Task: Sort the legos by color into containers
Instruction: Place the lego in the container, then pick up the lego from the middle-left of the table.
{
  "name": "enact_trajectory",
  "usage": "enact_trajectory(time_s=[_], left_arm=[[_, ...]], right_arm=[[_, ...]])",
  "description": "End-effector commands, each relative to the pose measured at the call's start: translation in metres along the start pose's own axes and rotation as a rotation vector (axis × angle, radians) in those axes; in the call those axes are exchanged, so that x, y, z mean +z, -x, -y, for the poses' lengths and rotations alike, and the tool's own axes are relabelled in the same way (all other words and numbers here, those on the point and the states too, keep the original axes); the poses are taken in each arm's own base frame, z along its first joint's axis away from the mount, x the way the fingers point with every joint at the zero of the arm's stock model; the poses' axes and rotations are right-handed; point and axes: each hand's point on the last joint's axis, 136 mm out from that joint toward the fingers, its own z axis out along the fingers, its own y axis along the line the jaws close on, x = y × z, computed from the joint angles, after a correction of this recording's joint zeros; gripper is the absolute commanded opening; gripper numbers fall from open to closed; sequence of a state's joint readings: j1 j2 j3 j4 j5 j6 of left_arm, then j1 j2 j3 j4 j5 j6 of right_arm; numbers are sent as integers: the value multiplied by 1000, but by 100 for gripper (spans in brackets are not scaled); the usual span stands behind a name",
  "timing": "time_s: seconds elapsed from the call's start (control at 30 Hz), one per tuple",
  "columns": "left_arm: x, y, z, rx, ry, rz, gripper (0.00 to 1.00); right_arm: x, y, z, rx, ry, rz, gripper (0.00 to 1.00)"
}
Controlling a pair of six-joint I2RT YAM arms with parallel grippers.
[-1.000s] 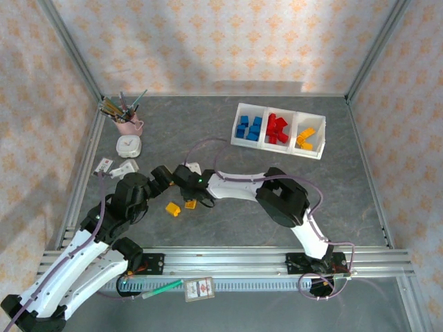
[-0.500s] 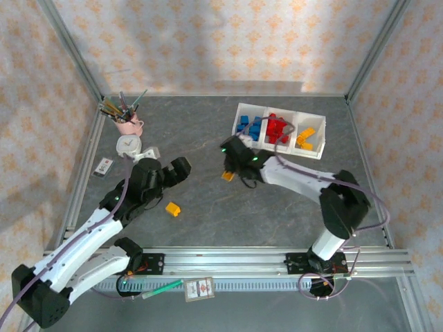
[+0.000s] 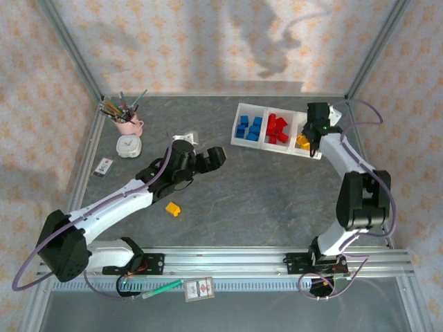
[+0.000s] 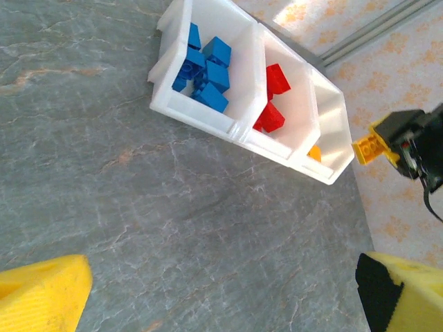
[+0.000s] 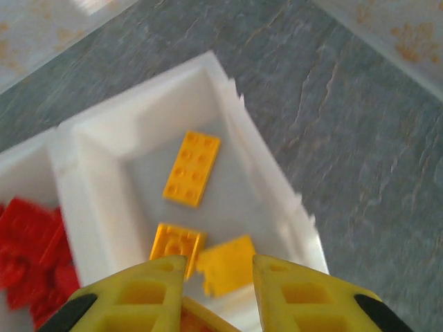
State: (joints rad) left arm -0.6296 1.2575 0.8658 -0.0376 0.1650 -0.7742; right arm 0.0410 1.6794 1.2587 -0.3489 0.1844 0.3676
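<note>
top view: the right gripper (image 3: 306, 140) has swung across to the tray (image 3: 236, 123), so a drop is near; 1 yellow brick (image 3: 173, 208) lies short of the left gripper (image 3: 211, 158). left wrist: its fingers (image 4: 41, 287) wide, empty; the right ones pinch a yellow lego (image 4: 365, 148). right wrist: yellow compartment (image 5: 90, 187) below the fingertips (image 5: 149, 290). no legible writing.

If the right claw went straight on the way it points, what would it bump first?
Probably the yellow bricks in the tray's end box. The right gripper points down into it, holding a brick. Depth is unclear.
</note>
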Motion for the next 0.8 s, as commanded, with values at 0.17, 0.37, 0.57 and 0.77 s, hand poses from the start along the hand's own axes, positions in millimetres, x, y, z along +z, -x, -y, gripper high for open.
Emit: enact_trajectory(time_s=[0.17,0.37,0.57,0.77], left_arm=[[2,15,23,52,-61,32,99],[-2,15,16,70,-31,47,99],[-16,18,3,48,4,88,99],[-44,16,-26,4,70,125,99]], right_arm=[[47,31,-20,-121,-48,30,48],[25,31,-35,-120,42,24,62],[-35,-20,-86,-187,274,-30,68],[-98,-88,-132,-314,442,-83,74]])
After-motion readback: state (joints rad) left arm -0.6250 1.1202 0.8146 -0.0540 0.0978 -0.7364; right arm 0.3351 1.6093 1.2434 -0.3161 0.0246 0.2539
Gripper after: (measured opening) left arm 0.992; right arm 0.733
